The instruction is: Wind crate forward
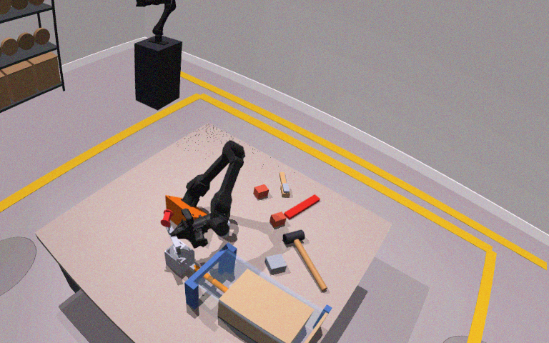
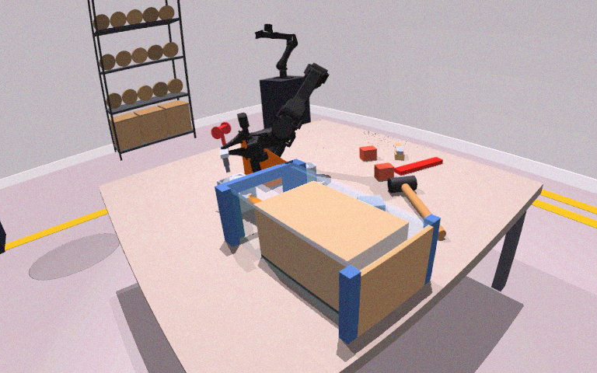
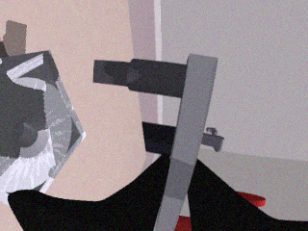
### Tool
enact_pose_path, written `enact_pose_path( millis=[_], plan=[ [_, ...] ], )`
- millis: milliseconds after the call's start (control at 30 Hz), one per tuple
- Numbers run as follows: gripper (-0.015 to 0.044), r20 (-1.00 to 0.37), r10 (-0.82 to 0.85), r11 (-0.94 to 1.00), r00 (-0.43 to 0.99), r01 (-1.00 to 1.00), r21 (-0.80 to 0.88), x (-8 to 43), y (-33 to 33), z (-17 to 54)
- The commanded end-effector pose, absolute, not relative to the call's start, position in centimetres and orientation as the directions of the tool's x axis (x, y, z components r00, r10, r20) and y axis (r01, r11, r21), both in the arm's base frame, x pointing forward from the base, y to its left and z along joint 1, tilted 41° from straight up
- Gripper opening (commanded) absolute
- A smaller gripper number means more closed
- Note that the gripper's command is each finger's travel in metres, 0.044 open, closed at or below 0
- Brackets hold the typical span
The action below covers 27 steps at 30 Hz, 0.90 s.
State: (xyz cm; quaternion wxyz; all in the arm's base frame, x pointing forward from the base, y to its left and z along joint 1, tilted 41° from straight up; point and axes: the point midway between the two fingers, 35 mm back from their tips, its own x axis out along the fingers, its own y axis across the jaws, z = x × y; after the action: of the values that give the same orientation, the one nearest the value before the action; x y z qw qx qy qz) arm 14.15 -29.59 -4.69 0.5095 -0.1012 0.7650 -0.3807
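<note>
My gripper point(image 1: 173, 234) point(image 2: 225, 148) point(image 3: 178, 161) is shut on the winch handle's grey bar. The winch handle point(image 2: 225, 152) point(image 3: 194, 106) has a red knob on one side of the fingers; its key shank points down in the exterior view and left in the wrist view. The key tip is free of the winch point(image 1: 179, 260) point(image 3: 60, 144), above it and off to one side. An orange strap point(image 1: 214, 281) point(image 2: 253, 199) runs from the winch to the crate point(image 1: 269, 302) point(image 2: 329, 221). The crate looks flat, its front back from the blue steel frame point(image 1: 209, 266) point(image 2: 264, 174). The winch hole is unclear.
An orange angled panel point(image 1: 180, 208) point(image 2: 271, 162) stands by the arm. On the bench lie red blocks point(image 1: 261, 191) point(image 1: 277, 220), a red bar point(image 1: 302, 206), a mallet point(image 1: 309, 263), a grey block point(image 1: 276, 263) beside the cubby and a small wooden-handled tool point(image 1: 284, 184).
</note>
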Motion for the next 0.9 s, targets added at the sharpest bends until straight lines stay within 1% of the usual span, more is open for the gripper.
enact_pose_path(
  millis=[0, 433, 867],
  plan=[
    [0.0000, -0.647, -0.594, 0.639, -0.478, 0.208, -0.740, 14.0, -29.8, -4.5],
    [0.0000, -0.639, -0.601, 0.633, -0.480, 0.203, -0.747, 14.0, -29.8, -4.5],
    [0.0000, -0.652, -0.591, 0.650, -0.475, 0.199, -0.734, 11.7, -25.6, -3.4]
  ],
)
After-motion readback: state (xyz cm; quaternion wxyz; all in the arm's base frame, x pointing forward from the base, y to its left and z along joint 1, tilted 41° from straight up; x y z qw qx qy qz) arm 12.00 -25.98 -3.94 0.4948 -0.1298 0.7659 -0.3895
